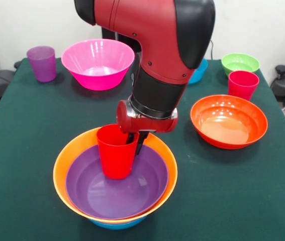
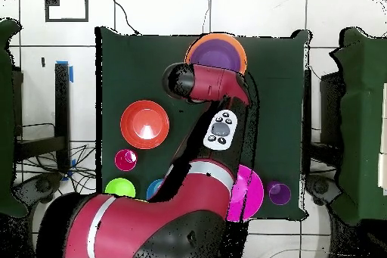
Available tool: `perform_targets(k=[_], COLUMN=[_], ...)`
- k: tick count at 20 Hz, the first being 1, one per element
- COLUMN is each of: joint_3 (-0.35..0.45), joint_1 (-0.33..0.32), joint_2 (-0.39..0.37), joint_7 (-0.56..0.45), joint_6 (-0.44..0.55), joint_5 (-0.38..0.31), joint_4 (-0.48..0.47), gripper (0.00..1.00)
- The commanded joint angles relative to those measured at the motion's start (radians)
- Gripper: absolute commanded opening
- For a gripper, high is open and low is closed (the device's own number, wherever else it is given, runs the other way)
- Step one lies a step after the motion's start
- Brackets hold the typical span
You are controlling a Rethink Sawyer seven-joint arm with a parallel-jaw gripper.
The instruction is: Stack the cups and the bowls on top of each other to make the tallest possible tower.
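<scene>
While jaws (image 1: 134, 143) grip one red cup (image 1: 116, 150), four bowls (image 1: 228, 120) stand apart.

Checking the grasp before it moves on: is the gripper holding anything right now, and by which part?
Yes: the gripper pinches the red cup by its rim, on the side facing the arm.

Even, bright indoor light falls from above on the dark green worktop (image 1: 26, 150), and the shadows under things are soft and short. White glints sit on the glossy red-orange bowl (image 1: 228, 121) near the worktop's edge, inside the pink bowl (image 1: 97, 63) toward a far corner, and on the purple bowl (image 1: 116, 182) at the near edge. The red arm (image 1: 157, 45) carries a pale sheen along its shell. The front view is fairly crisp throughout. From overhead the tiled floor (image 2: 45, 58) looks washed out and very bright beside the worktop.
</scene>
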Motion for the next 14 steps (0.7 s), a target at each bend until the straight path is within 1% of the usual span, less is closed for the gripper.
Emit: perform_targets(k=[1, 5, 11, 13, 14], joint_3=[0.079, 0.086, 0.104, 0.105, 0.101], joint_1=[0.016, 0.019, 0.018, 0.017, 0.019], joint_2=[0.060, 0.056, 0.034, 0.037, 0.046], joint_7=[0.154, 0.156, 0.163, 0.163, 0.164], joint_6=[-0.028, -0.031, -0.052, -0.049, -0.039], joint_5=[-0.034, -0.028, -0.019, -0.017, -0.015], joint_4=[-0.026, -0.016, 0.029, 0.025, 0.006], gripper=[0.00, 0.00, 0.00, 0.00, 0.00])
